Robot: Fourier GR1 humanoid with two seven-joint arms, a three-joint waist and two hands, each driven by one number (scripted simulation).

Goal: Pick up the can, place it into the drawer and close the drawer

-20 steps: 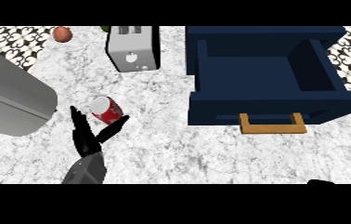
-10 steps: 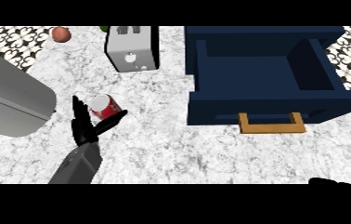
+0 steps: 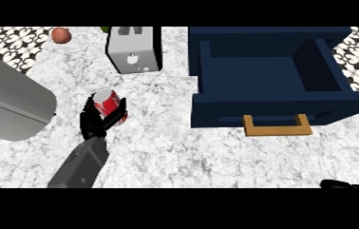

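A red and white can (image 3: 108,103) stands tilted on the marble counter, left of centre. My left hand (image 3: 92,123) comes up from below and wraps it, with fingers along its left side and the thumb across its lower right. The navy drawer (image 3: 210,111) stands open at the right, its inside bare, with a wooden handle (image 3: 277,126) on its front. Only a black sliver of my right hand (image 3: 341,184) shows at the lower right edge.
A silver toaster (image 3: 133,50) stands behind the can. A large grey rounded object (image 3: 21,104) fills the left edge. A reddish round fruit (image 3: 61,34) lies at the far left corner, beside a strip of patterned floor.
My left hand has closed round the can, and the forearm has moved forward. The can has shifted slightly away from me.
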